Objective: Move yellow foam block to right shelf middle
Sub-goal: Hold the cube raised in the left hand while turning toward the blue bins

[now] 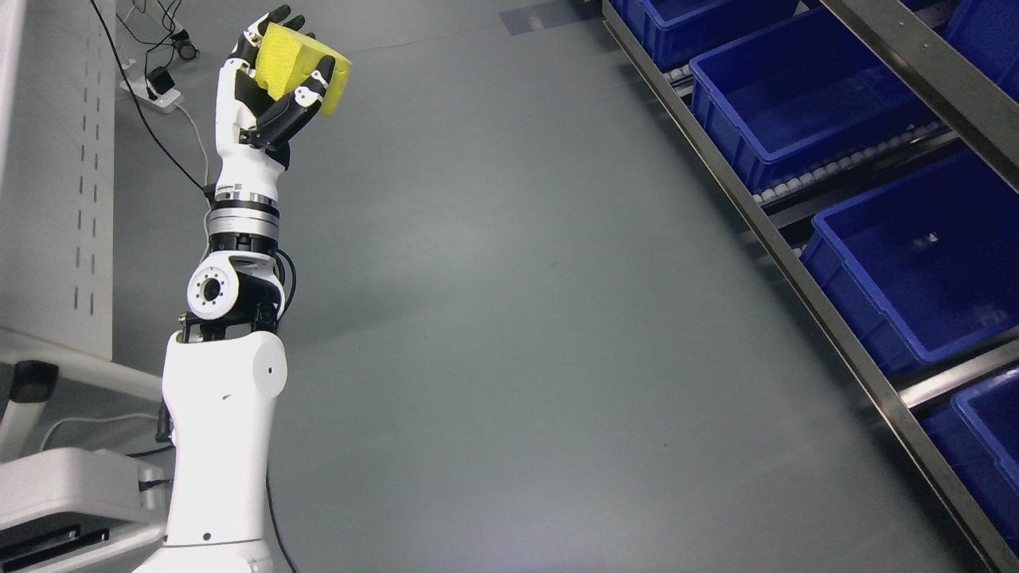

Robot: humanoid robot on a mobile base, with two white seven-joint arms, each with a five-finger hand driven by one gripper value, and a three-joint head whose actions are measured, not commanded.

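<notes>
Forearm: a white left arm (219, 446) was seen rising from the lower left edge, jointed at a silver wrist ring and held nearly upright.

Left hand: the left hand (267, 87) was raised high at the upper left, its black fingers (298, 107) curled tightly round the yellow foam block (306, 68), which was gripped clear of any surface.

Block position: the block was held in the air over the grey floor (509, 318), well apart from the shelving on the right.

Right hand: none was shown in the view.

Shelf: a slanted metal rack (796, 255) was seen along the right side, with blue bins (796, 103) set on roller tracks at several levels; the bins in view appeared empty, though a small speck was noted in the nearer one (915, 270).

Far left: a white perforated panel (56, 175) and a power strip with black cables (159, 87) were seen beyond the arm.

Step in hand: the carry was judged to be under way, the pick done and the placing not yet begun.

Next move: a wide swing to the right, probably with a turn of the base, was judged to be called for, so that the block could be brought over the middle level and the grip loosened only once above a bin.
</notes>
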